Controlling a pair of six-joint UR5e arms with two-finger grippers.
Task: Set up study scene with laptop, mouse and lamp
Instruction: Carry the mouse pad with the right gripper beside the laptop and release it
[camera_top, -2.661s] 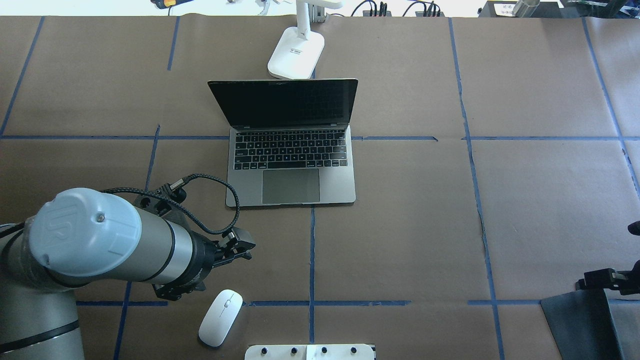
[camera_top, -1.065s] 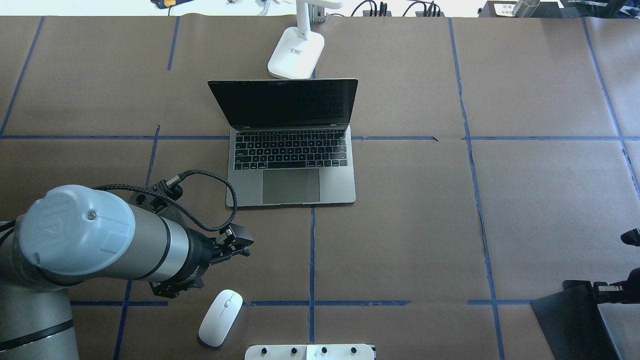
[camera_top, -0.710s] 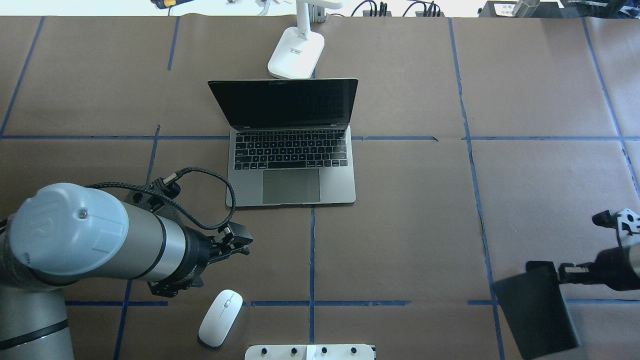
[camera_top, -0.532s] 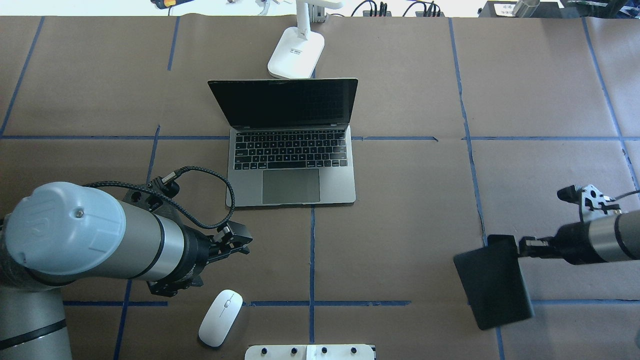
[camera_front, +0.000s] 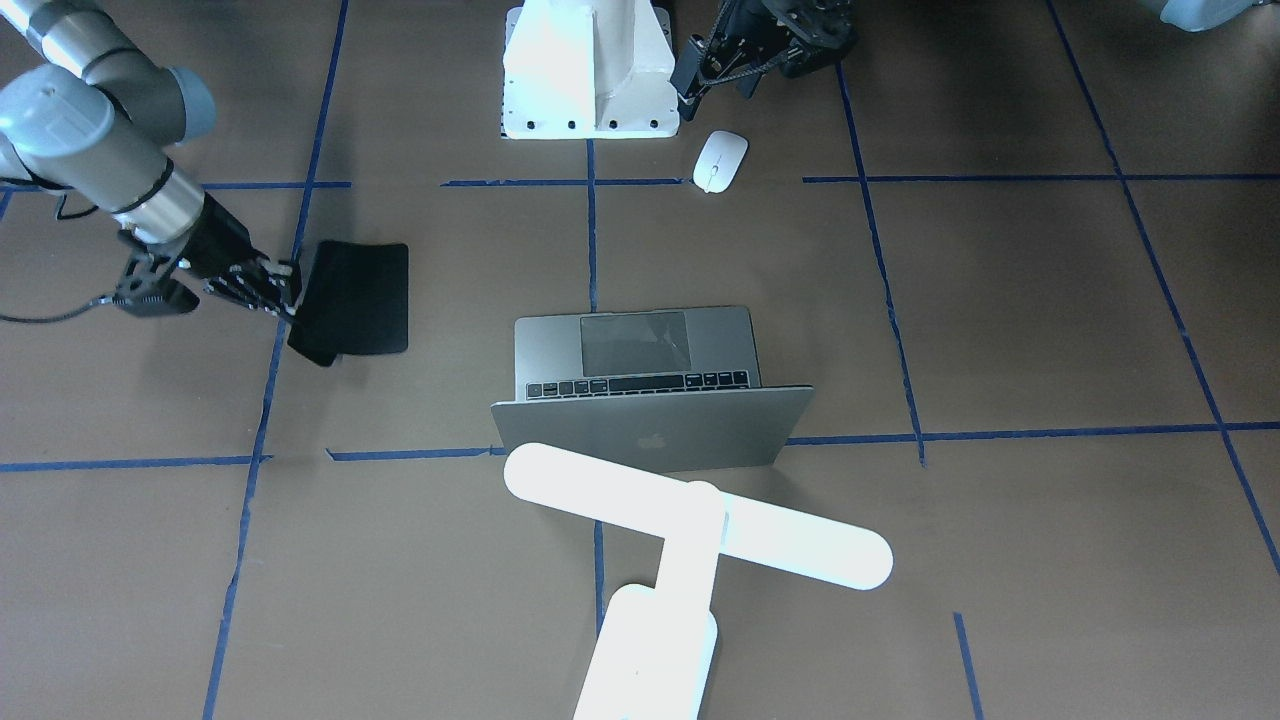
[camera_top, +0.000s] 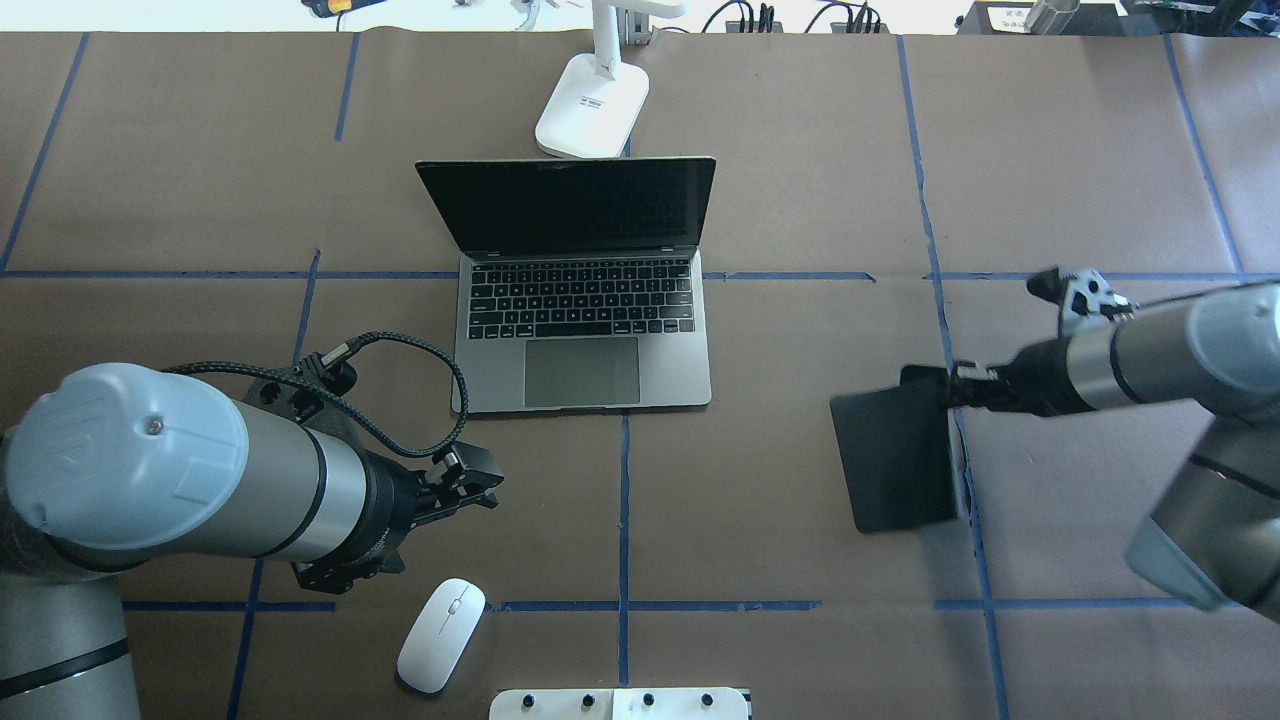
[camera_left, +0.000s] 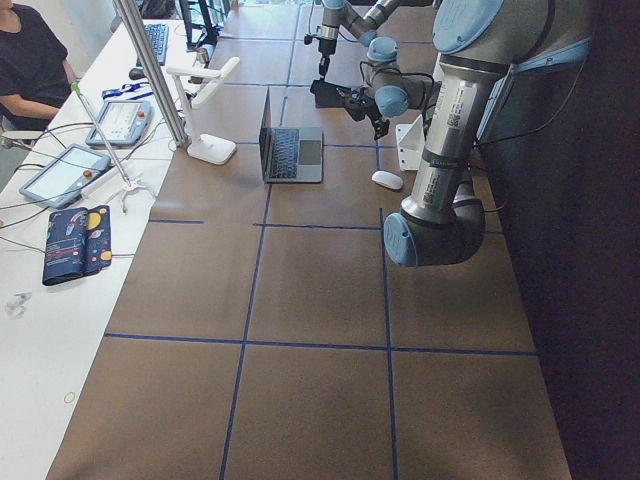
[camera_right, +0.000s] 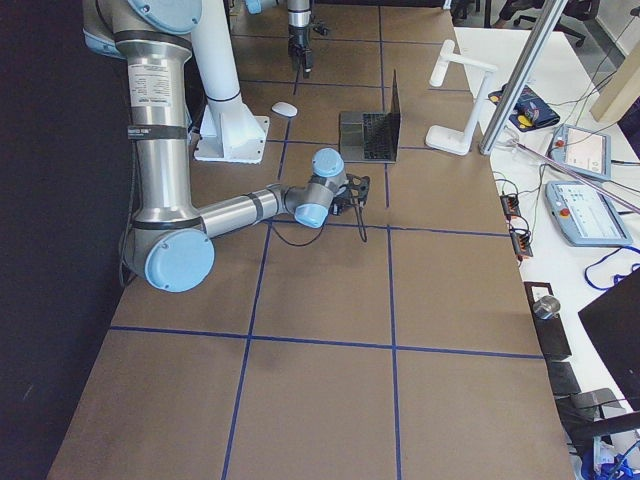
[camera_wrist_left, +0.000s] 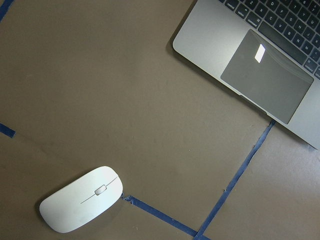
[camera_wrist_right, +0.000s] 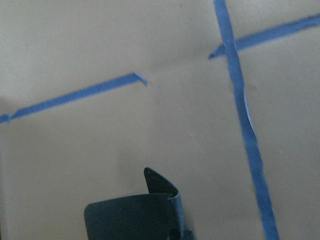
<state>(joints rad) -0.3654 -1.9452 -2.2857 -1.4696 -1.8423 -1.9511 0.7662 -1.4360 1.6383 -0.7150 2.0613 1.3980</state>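
The open grey laptop (camera_top: 585, 330) sits mid-table, screen facing me. The white lamp (camera_front: 700, 515) stands just behind it, its base (camera_top: 592, 105) at the far edge and its bar head over the lid. The white mouse (camera_top: 441, 635) lies near my base and also shows in the left wrist view (camera_wrist_left: 82, 199). My left gripper (camera_top: 470, 488) hovers just beyond the mouse, holding nothing I can see. It is open. My right gripper (camera_top: 955, 390) is shut on the edge of a flat black mat (camera_top: 895, 460), right of the laptop.
The white bolted pedestal (camera_top: 620, 704) stands at the near edge beside the mouse. Blue tape lines grid the brown table cover. A metal pole (camera_left: 150, 70) and tablets stand on the operators' side behind the lamp. The mat's pinched edge curls in the right wrist view (camera_wrist_right: 135, 215).
My right arm has come in from the near right corner with the black mat, moving left and away from me toward the laptop. My left arm has barely shifted.
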